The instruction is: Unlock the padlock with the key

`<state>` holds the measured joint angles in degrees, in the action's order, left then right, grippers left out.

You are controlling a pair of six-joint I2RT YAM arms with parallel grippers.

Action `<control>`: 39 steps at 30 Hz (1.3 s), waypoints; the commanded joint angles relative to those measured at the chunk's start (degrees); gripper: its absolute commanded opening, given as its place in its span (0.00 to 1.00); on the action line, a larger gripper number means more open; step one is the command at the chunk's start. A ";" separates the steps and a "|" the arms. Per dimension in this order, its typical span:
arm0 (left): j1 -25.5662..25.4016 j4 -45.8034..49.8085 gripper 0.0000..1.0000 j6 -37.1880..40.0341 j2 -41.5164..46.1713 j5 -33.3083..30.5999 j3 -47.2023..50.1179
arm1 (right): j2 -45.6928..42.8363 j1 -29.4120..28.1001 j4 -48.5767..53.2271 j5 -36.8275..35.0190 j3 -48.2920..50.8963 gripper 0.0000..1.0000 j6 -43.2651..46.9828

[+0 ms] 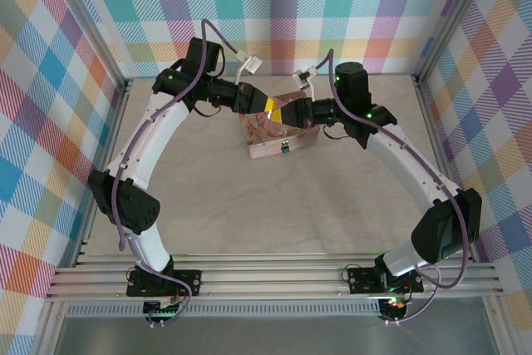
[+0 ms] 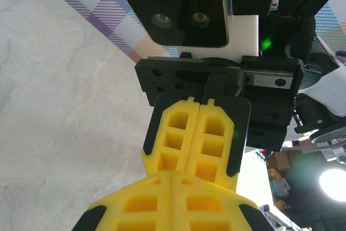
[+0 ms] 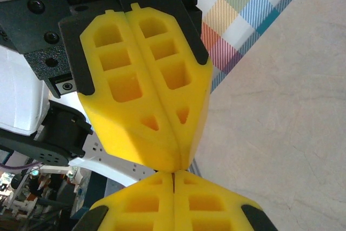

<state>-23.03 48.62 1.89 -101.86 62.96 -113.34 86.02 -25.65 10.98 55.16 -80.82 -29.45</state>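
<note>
Touching tip to tip, blocky yellow left end effector (image 1: 274, 105) and right end effector (image 1: 288, 110) are pressed closed.

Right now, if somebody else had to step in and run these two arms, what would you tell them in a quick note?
Left gripper: shut, meeting the right gripper tip to tip above the pink tin.
Right gripper: shut as well.
Padlock: small blue body at the tin's near edge, neither gripper on it.
Key: too small to make out; I cannot tell whether either gripper holds it.
Done: nothing that shows.
Left: get the key into the padlock and turn it.
</note>
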 commanded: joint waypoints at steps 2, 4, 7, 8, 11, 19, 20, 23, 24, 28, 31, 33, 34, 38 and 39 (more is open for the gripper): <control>-1.12 -3.83 0.00 -3.71 -0.31 -0.69 -0.56 | 0.39 -0.28 -4.77 0.04 0.86 0.00 -1.92; -0.99 -4.70 0.00 -6.02 -0.35 -2.53 -0.42 | -0.24 -0.22 -7.90 -1.30 2.95 0.00 -3.66; -0.14 -5.99 0.26 -10.16 -0.13 -4.59 0.10 | -1.39 0.53 -13.52 -3.56 6.39 0.00 -7.45; 0.44 -7.09 0.34 -11.99 0.20 -4.92 0.91 | -1.71 0.88 -15.50 -4.26 7.56 0.00 -9.00; 2.53 -14.16 0.46 -18.72 2.68 -5.16 5.62 | -2.42 1.74 -19.47 -5.39 9.93 0.00 -12.04; 5.01 -39.72 0.42 -37.43 10.27 -5.03 24.10 | -2.79 3.01 -25.07 -6.58 11.73 0.00 -15.76; 5.01 -44.46 0.40 -40.55 10.99 -4.90 26.84 | -2.79 3.13 -25.97 -6.60 11.97 0.00 -16.41; 5.01 -56.66 0.34 -49.41 12.32 -4.43 32.97 | -2.70 3.31 -27.97 -6.75 12.39 0.00 -17.90; 4.92 -59.47 0.32 -51.61 12.54 -4.29 34.24 | -2.70 3.33 -28.28 -6.79 12.44 0.00 -18.27; 3.99 -64.23 0.31 -55.05 13.01 -4.01 36.15 | -2.46 3.32 -29.07 -6.49 12.34 0.00 -19.20; 2.68 -64.51 0.31 -55.31 12.75 -3.94 35.93 | -2.36 3.30 -29.29 -6.29 12.18 0.00 -19.50; 1.75 -65.79 0.30 -56.25 12.31 -3.73 35.94 | -2.35 3.32 -29.32 -6.28 12.13 0.00 -19.58; 1.44 -66.75 0.30 -56.92 12.01 -3.49 36.07 | -2.35 3.32 -29.22 -6.28 12.09 0.00 -19.59; 0.32 -68.75 0.27 -58.61 11.34 -3.01 36.12 | -2.43 3.32 -29.05 -6.44 12.05 0.00 -19.54; 0.10 -68.66 0.25 -58.58 11.26 -2.99 36.17 | -2.48 3.33 -29.15 -6.46 12.00 0.00 -19.59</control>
<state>-22.22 -15.88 -54.72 -91.22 58.61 -77.43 84.93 -22.50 -15.66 48.45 -68.97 -48.80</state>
